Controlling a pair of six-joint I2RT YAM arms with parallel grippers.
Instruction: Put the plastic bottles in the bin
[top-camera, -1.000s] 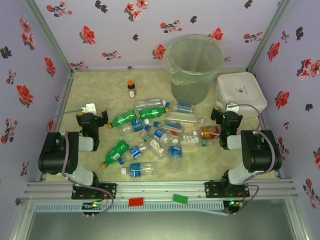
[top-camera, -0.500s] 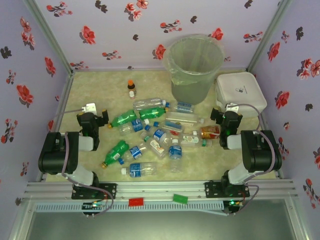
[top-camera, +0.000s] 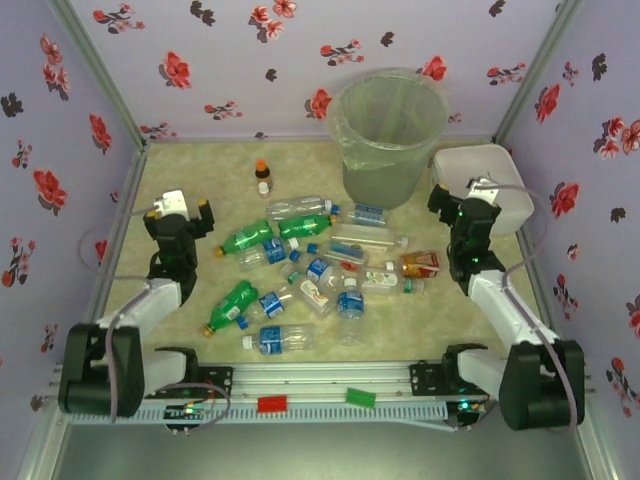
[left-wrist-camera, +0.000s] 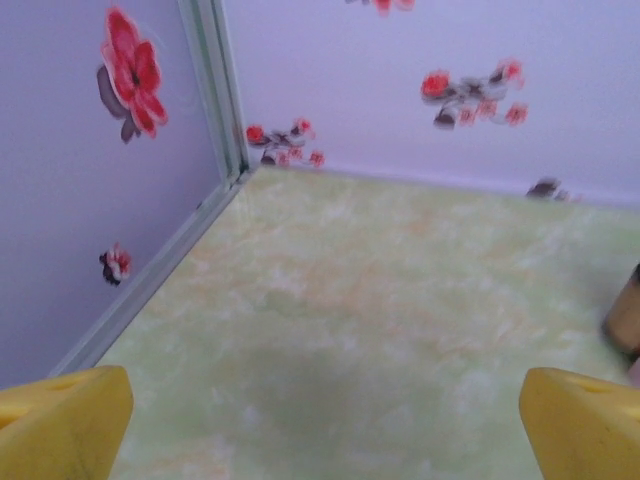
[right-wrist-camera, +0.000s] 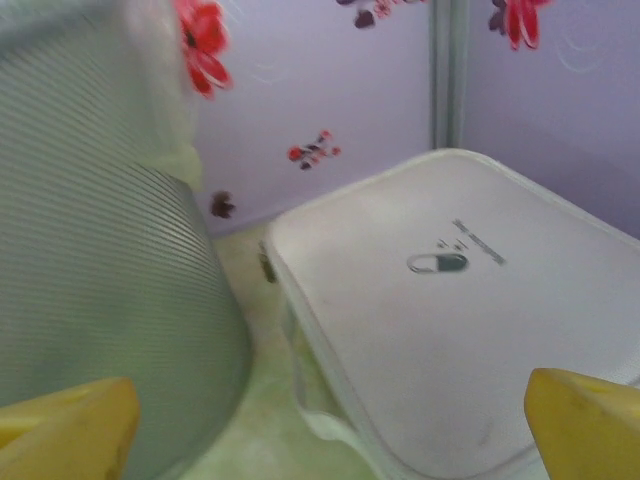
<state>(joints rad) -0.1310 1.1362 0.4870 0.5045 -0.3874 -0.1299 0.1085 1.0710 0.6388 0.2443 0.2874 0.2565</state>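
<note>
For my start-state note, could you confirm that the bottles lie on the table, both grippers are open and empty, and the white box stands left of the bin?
Not quite: the white box stands right of the bin, not left, as the top external view shows; the rest holds.

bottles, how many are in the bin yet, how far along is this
Done: nothing, the bin looks empty. In hand: nothing; the left gripper and right gripper are open and empty, the right one facing the white box. Left: all the plastic bottles, lying scattered on the table.
</note>
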